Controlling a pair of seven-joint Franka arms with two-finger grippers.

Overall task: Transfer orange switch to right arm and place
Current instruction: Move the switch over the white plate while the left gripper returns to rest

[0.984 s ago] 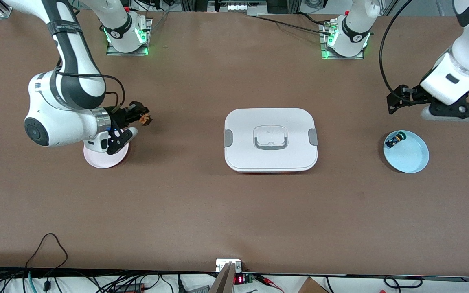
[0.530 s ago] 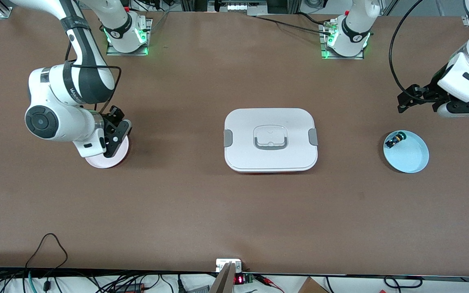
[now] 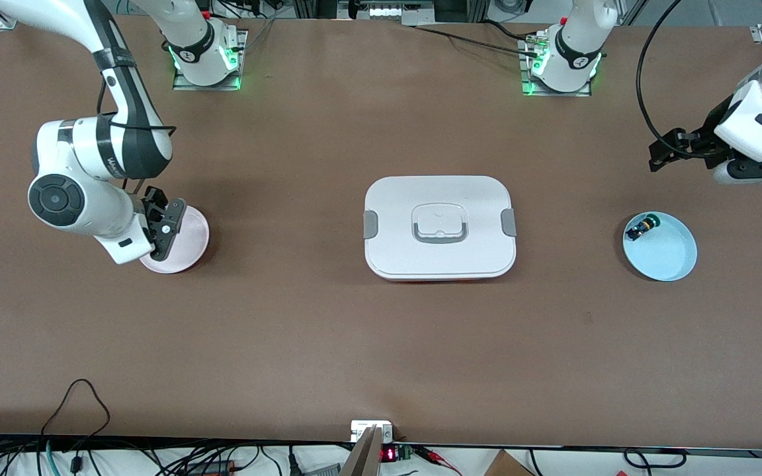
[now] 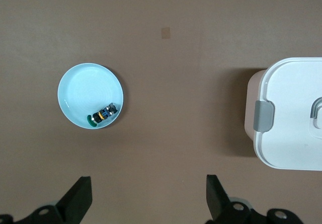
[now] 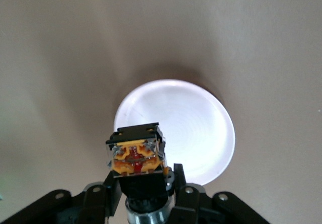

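Two hands matter to us here, and only one is loaded. Our right hand hangs low over the round pale pink plate at the right arm's end of the brown bench, its slim black fingers clamped on the small orange switch, whose tan-orange block end faces the wrist camera. From the front the switch is hidden by the wrist, so we judge the hold from the wrist view alone. The risk, as we read it, lies in the release: the switch is held by its narrow body, so letting go too high or off-centre could make it bounce or roll past the shallow rim onto the bench. The right wrist points steeply downward, over the plate's edge toward the arm's own end rather than its middle. Our left hand waits, fingers spread and empty, above the bench near the round light blue dish, where the green-capped button lies. A white lidded box sits mid-bench.
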